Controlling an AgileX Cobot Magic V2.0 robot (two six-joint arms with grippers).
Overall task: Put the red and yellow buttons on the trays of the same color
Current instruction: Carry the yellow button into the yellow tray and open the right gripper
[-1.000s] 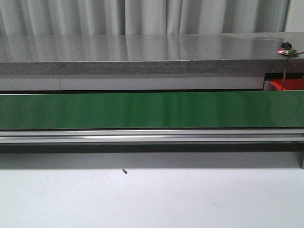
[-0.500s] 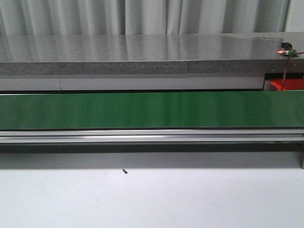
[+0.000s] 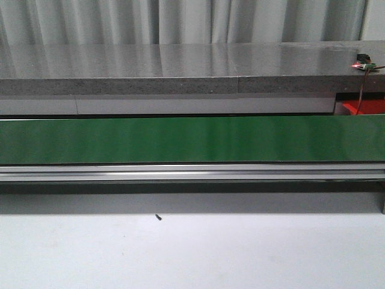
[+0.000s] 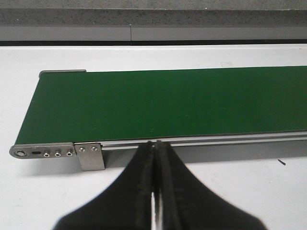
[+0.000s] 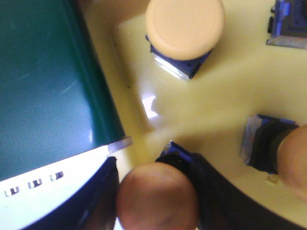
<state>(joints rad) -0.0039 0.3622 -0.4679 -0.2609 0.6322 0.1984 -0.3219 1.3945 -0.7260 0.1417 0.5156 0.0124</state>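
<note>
While inside the yellow tray [image 5: 230, 86], several buttons [image 5: 184, 26].

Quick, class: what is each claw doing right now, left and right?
Left claw: closed, holding nothing, just short of the green conveyor belt.
Right claw: closed on a round yellow-capped button over the pale yellow tray.

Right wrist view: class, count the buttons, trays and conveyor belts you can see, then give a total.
button: 4 (one cut off at the edge)
yellow tray: 1
green conveyor belt: 1
Total: 6
</note>
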